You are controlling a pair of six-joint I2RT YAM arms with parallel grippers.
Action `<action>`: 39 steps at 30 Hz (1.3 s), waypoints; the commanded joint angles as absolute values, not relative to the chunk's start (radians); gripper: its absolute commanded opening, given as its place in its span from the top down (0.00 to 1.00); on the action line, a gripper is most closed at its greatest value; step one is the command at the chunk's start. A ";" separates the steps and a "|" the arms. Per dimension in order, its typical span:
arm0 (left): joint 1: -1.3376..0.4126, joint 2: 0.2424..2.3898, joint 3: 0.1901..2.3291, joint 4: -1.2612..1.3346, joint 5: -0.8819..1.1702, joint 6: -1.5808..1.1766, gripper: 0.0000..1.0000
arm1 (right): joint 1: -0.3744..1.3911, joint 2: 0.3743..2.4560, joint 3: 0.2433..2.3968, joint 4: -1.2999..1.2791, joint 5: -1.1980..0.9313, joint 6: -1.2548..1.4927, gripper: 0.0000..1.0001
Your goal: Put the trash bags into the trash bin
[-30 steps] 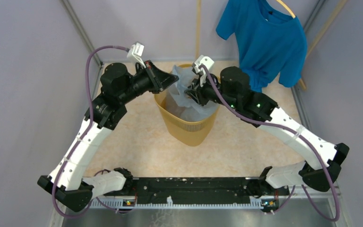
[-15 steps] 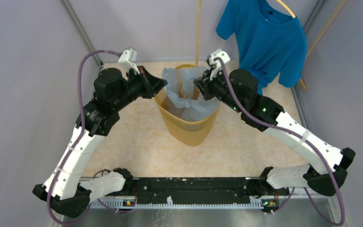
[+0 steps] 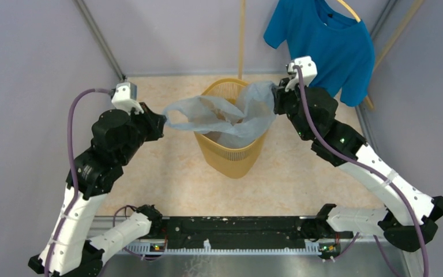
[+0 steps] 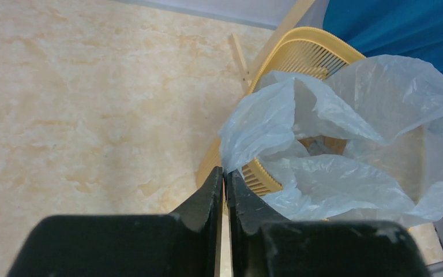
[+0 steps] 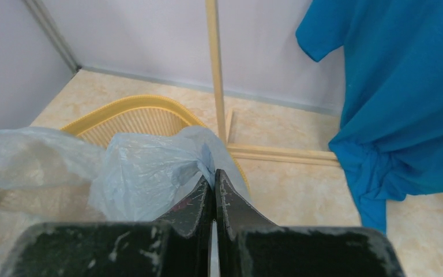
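Note:
A pale blue translucent trash bag is stretched wide across the mouth of the yellow-orange trash bin, its lower part hanging inside. My left gripper is shut on the bag's left edge, left of the bin. My right gripper is shut on the right edge, at the bin's right rim. In the left wrist view the closed fingertips pinch the film just outside the bin's rim. In the right wrist view the tips clamp the film over the rim.
A bright blue T-shirt hangs on a wooden stand at the back right, close behind my right arm. Grey walls close in the marbled table on the left, back and right.
Both grippers have pulled apart, away from the bin, left going left and right going right. The bag, bunched inside the bin before, is now drawn out wide between them.

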State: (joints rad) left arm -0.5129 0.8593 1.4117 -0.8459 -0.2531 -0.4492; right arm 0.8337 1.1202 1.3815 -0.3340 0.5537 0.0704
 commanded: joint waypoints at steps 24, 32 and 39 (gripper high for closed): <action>-0.511 0.981 1.402 -0.766 0.049 -0.809 0.31 | 0.827 1.014 1.351 -0.293 0.293 0.174 1.00; -0.510 0.949 1.367 -0.817 -0.040 -0.749 0.84 | 0.827 0.967 1.335 -0.329 0.370 0.152 1.00; -0.511 0.882 1.298 -0.862 -0.041 -0.698 1.00 | 0.827 0.896 1.282 -0.378 0.380 0.231 1.00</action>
